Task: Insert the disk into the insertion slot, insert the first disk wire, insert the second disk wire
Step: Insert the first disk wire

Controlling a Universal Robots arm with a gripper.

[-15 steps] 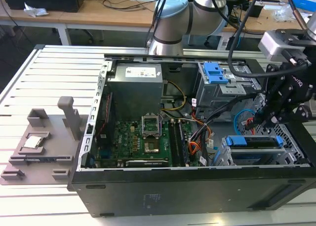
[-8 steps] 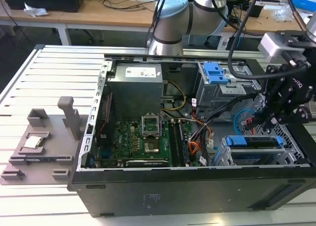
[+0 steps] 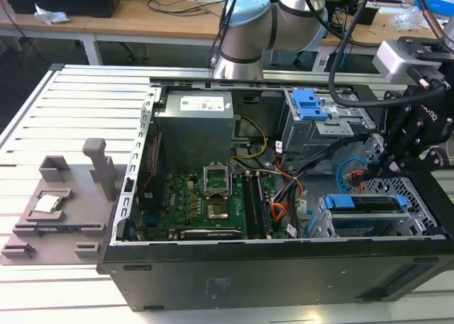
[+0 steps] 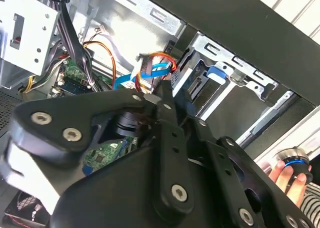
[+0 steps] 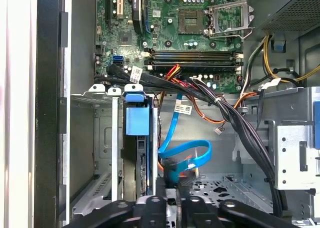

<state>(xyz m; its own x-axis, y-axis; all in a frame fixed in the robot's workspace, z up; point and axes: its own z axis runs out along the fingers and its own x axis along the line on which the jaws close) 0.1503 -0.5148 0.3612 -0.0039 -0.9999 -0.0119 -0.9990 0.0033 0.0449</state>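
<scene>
Nearest, in the first wrist view: my pincer [image 5: 170, 194], jaws closing on the plug end of the blue disk wire [image 5: 175, 120].

Just beside the plug, the disk [image 5: 136, 122] stands on edge, already seated in the insertion slot [image 5: 102, 138]. Its long axis, as I judge it, runs from my plug toward the motherboard [image 5: 165, 33].

The exterior view places slot and disk at the corner of the case [image 3: 248, 274] on that view's right, with my pincer hanging over the cage. That view gives my height over it; the first wrist view gives the sideways gap.

Farthest, in the second wrist view: a person's hand [image 4: 285, 174] beyond the case wall.
</scene>
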